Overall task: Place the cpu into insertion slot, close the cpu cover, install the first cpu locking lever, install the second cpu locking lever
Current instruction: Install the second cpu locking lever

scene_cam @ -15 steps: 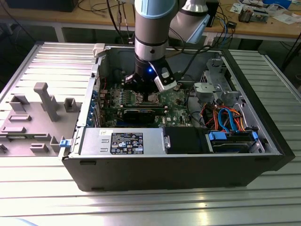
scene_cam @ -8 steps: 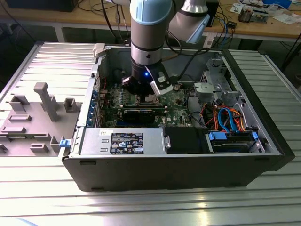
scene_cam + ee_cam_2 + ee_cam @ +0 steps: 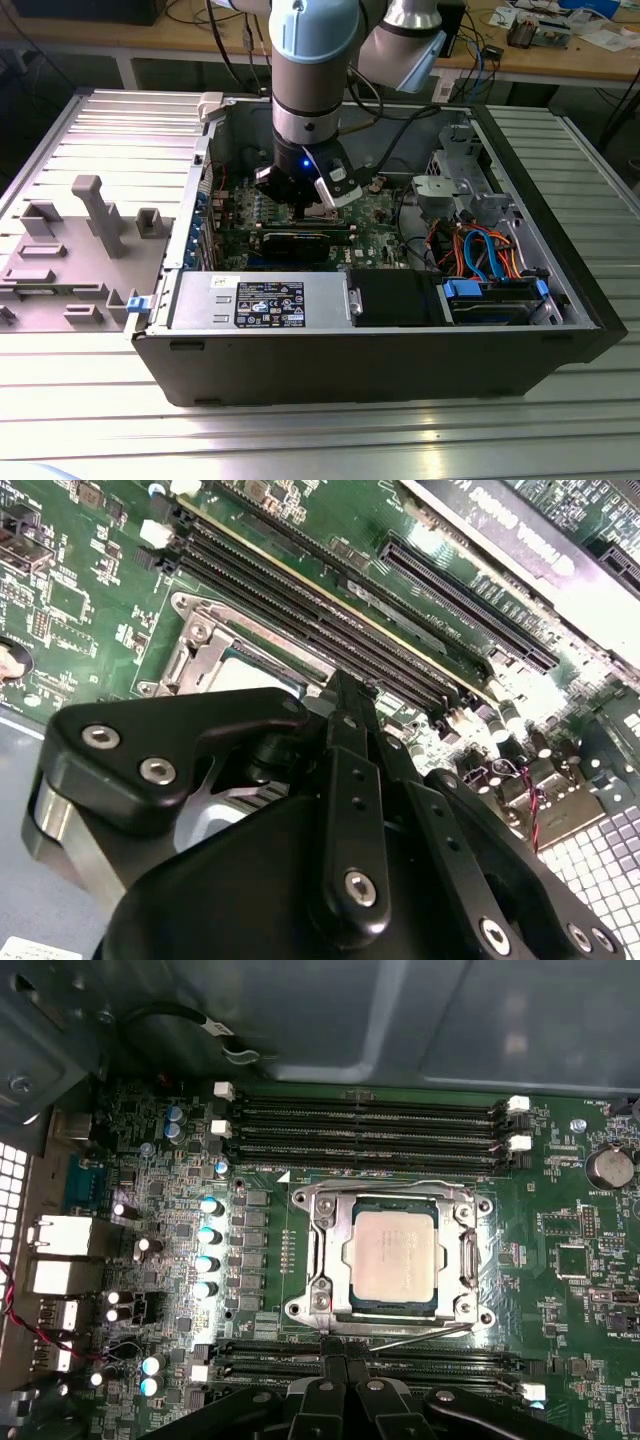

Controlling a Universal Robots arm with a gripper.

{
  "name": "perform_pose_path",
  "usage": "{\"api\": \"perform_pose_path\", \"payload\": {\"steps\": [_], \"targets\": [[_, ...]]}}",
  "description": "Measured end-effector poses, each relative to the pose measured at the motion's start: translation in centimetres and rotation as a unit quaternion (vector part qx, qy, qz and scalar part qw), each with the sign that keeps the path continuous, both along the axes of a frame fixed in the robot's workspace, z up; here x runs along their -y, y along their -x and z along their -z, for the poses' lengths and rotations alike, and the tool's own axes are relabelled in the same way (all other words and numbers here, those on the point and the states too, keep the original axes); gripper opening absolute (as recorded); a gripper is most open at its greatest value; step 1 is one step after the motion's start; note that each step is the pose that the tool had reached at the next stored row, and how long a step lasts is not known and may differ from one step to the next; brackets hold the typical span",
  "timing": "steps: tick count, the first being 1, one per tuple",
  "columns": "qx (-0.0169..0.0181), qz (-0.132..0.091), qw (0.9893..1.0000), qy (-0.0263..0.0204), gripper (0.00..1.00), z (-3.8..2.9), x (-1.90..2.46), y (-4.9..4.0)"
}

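Inside the socket, under the closed cpu cover [image 3: 392,1255], the cpu [image 3: 393,1252] is seen, judged light and fragile, edge-held only; the jaws appear pressed together, empty.

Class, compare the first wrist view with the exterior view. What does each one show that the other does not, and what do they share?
First wrist view: the cpu lying in its socket, with the cpu cover closed around it, and the memory slots beside it.

Exterior view: the open computer case, its power supply box and the arm above the board.

Both: the green motherboard and the black tool over it.
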State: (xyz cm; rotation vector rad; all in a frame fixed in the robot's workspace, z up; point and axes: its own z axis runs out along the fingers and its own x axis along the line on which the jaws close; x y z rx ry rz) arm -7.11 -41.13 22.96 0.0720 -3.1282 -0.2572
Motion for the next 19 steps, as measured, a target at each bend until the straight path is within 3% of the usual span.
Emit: {"api": "perform_pose_path", "payload": {"steps": [5,10,13,17,19], "targets": [[0.0000,0.000,1.0000,-0.0002,0.11,0.02,0.16,0.08],[0.0000,0.000,1.0000,-0.0054,0.11,0.14,0.27,1.21],[0.0000,0.000,0.9999,-0.0148,0.11,0.64,0.46,1.27],[0.0000,0.001,0.9998,-0.0205,0.11,0.95,0.77,1.27],[0.0000,0.001,0.9996,-0.0278,0.11,1.06,0.90,1.28]]}}
